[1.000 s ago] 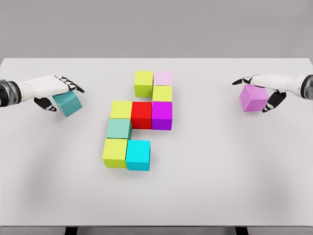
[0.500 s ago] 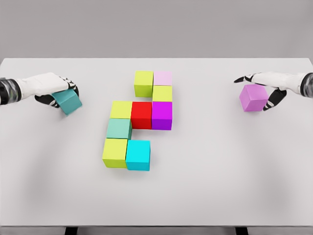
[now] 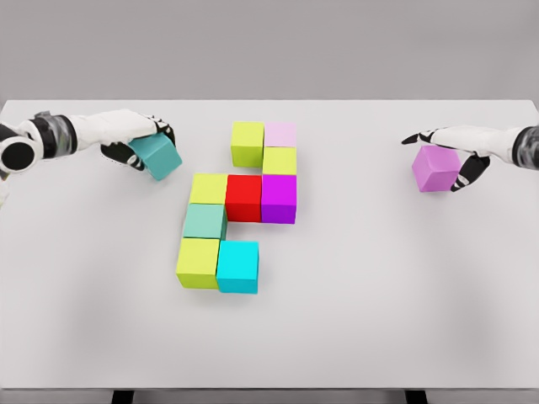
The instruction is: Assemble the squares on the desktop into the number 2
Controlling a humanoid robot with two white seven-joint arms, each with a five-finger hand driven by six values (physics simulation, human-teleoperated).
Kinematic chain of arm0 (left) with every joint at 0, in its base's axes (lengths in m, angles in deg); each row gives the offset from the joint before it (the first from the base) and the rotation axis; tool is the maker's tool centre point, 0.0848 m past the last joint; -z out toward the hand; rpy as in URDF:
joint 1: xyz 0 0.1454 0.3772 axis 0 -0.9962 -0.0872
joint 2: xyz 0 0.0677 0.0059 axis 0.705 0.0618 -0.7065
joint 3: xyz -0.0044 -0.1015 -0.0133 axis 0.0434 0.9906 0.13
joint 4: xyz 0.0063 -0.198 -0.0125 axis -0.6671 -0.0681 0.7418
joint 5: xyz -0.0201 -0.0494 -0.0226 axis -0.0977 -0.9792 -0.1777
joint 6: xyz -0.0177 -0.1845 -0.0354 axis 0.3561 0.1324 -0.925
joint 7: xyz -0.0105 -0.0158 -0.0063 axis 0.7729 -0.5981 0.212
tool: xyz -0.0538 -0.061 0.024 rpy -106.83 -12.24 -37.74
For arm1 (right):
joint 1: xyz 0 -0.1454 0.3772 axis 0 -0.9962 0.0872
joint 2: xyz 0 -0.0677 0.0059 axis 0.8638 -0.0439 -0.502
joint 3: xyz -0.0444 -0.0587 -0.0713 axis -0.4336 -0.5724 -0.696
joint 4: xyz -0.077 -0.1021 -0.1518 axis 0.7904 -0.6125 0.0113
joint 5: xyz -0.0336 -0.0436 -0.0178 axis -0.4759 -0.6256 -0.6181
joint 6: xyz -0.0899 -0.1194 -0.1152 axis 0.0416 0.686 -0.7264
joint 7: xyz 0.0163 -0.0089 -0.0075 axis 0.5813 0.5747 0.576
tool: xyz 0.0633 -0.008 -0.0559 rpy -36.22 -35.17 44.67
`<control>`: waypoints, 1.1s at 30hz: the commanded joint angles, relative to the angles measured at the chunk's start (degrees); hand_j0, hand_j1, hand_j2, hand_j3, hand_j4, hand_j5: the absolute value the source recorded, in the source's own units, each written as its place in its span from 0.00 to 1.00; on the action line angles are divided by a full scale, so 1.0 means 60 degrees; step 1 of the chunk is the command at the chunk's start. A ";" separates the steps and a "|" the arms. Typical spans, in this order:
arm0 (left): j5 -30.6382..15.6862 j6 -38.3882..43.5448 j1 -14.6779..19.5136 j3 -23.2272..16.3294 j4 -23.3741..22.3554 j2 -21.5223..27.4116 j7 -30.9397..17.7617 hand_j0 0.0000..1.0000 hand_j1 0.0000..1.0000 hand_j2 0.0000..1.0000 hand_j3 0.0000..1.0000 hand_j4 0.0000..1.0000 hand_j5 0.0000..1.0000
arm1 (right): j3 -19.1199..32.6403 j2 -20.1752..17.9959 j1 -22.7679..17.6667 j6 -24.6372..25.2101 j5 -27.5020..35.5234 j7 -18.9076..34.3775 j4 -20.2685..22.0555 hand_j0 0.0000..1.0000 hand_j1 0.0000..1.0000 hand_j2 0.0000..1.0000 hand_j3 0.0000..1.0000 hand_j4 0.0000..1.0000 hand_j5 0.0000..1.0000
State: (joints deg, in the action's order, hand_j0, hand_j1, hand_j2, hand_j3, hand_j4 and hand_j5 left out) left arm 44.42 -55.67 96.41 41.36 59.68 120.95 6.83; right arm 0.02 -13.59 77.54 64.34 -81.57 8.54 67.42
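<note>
Matt table point(image 3: 379, 278) — cubes point(image 3: 244, 198) smooth (plastic-looking).

A white bench point(image 3: 379, 320) carries a cluster of touching cubes at its middle. Far are a lime cube point(image 3: 248, 143) and pale pink cube point(image 3: 280, 134); nearest, a cyan cube point(image 3: 237, 267).

I note a nine-piece cluster of cube blocks point(image 3: 240, 206) at centre of the white tabletop point(image 3: 379, 295). A teal cube block point(image 3: 157, 156) is to its left in my left hand, a violet cube block point(image 3: 435, 167) far right, well apart.
</note>
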 commanded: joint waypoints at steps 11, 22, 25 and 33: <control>-0.0323 0.4872 0.0542 -0.0037 -0.0049 -0.1744 -0.0703 0.33 0.33 0.33 0.33 0.33 0.33 | -0.0237 0.0062 0.0103 0.0158 -0.0071 -0.0003 -0.0039 0.87 0.87 0.87 0.87 0.87 0.87; -0.0264 0.7289 0.1055 -0.0448 -0.0063 -0.2623 -0.1029 0.32 0.32 0.32 0.32 0.32 0.32 | -0.0456 0.0047 0.0147 0.0143 -0.0071 -0.0003 -0.0039 0.73 0.73 0.73 0.73 0.73 0.73; -0.0220 0.7714 0.1070 -0.0462 -0.0049 -0.2754 -0.1029 0.32 0.32 0.32 0.32 0.32 0.32 | -0.0456 0.0047 0.0147 0.0143 -0.0071 -0.0003 -0.0025 0.60 0.60 0.60 0.60 0.60 0.60; 0.0351 0.8300 0.1055 -0.0477 -0.0049 -0.3018 -0.1029 0.32 0.32 0.32 0.32 0.32 0.32 | -0.0442 0.0047 0.0190 -0.0252 -0.0056 -0.0003 0.0063 0.60 0.60 0.60 0.60 0.60 0.60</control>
State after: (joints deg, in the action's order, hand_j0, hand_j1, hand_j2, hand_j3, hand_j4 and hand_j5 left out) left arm 46.20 -6.18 102.74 38.47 59.38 102.96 0.57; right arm -2.57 -13.30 78.86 63.56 -82.04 8.38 67.67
